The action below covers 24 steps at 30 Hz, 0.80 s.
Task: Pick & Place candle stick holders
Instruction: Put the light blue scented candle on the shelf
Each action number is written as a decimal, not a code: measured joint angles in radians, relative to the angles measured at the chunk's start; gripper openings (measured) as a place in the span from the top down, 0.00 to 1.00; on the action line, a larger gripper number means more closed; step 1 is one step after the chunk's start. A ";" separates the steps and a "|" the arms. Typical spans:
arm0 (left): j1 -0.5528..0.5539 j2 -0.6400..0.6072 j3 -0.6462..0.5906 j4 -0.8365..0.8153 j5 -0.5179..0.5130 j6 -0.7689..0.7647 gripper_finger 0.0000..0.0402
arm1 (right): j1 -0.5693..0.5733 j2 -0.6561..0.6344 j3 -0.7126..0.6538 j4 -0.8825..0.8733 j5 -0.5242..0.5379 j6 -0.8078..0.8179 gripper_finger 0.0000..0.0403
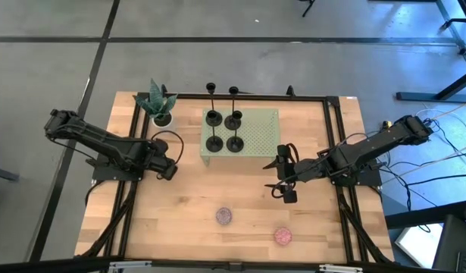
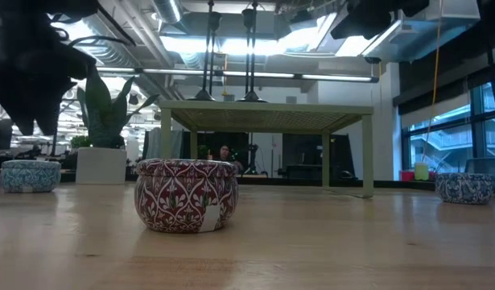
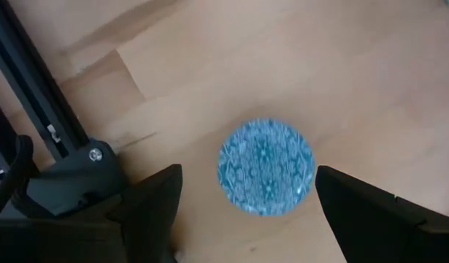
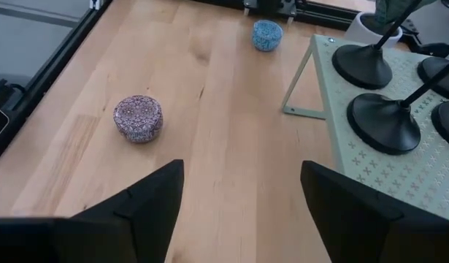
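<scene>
Currently we see four holders [image 1: 223, 129] clustered on green stand [image 1: 263, 144], upper centre, untouched. Right gripper [image 1: 283, 176] released, hovers right of centre, facing stand, holding still. Left gripper [image 1: 169, 161] released, idles centre-left over blue puck [image 3: 266, 166].

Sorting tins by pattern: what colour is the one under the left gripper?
Blue tin, white floral pattern; left wrist view shows it best.

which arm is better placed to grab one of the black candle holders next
Probably the right. Its open right gripper faces the candle stick holders on the green stand; the left gripper hangs open over a blue puck.
</scene>
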 joint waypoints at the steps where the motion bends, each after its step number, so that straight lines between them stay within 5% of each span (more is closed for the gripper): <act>1: 0.000 0.005 0.000 0.000 -0.006 -0.009 0.22 | 0.000 0.000 0.000 0.000 0.000 0.000 0.30; 24: 0.000 0.052 -0.148 0.270 0.051 -0.078 0.22 | 0.000 0.000 0.000 -0.006 0.000 0.000 0.30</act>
